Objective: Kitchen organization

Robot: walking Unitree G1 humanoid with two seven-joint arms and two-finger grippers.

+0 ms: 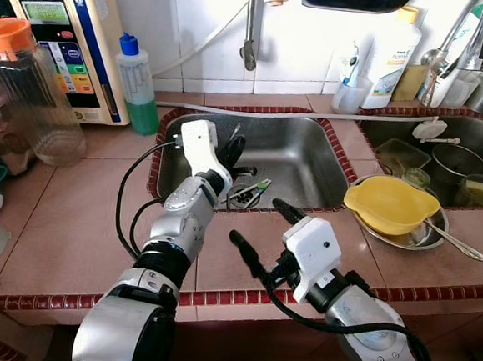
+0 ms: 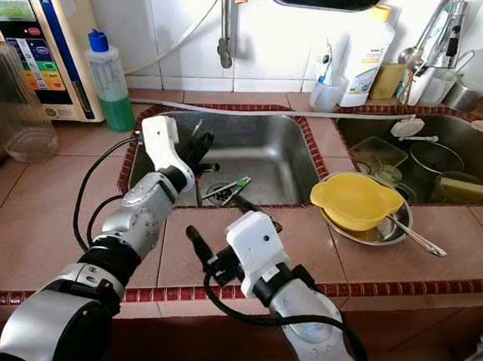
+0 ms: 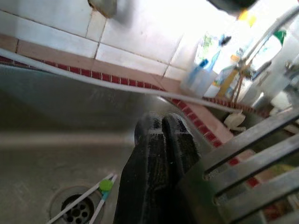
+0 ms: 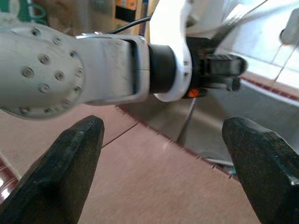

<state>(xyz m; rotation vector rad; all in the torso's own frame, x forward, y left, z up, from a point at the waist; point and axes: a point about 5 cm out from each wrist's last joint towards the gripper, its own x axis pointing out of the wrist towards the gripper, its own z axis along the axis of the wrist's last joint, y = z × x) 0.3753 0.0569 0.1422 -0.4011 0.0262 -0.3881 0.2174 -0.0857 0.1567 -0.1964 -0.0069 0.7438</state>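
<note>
My left gripper (image 1: 233, 156) hangs over the left steel sink (image 1: 298, 156). Its black fingers (image 3: 161, 154) are pressed together, and a metal fork (image 3: 247, 177) sits right beside them in the left wrist view, held above the basin. Thin white sticks with a green cap (image 3: 103, 189) lie across the sink drain (image 1: 251, 191). My right gripper (image 1: 257, 221) is open over the tiled counter (image 1: 79, 218) near its front edge. Nothing is between its fingers (image 4: 77, 163), and the left arm shows beyond them in the right wrist view.
A yellow bowl (image 1: 390, 202) rests on a metal plate with a spoon (image 1: 458, 242) between the sinks. Pots fill the right sink (image 1: 452, 164). A water purifier (image 1: 64, 37), a green bottle (image 1: 138, 84) and an orange-lidded jar (image 1: 31, 89) stand at the left.
</note>
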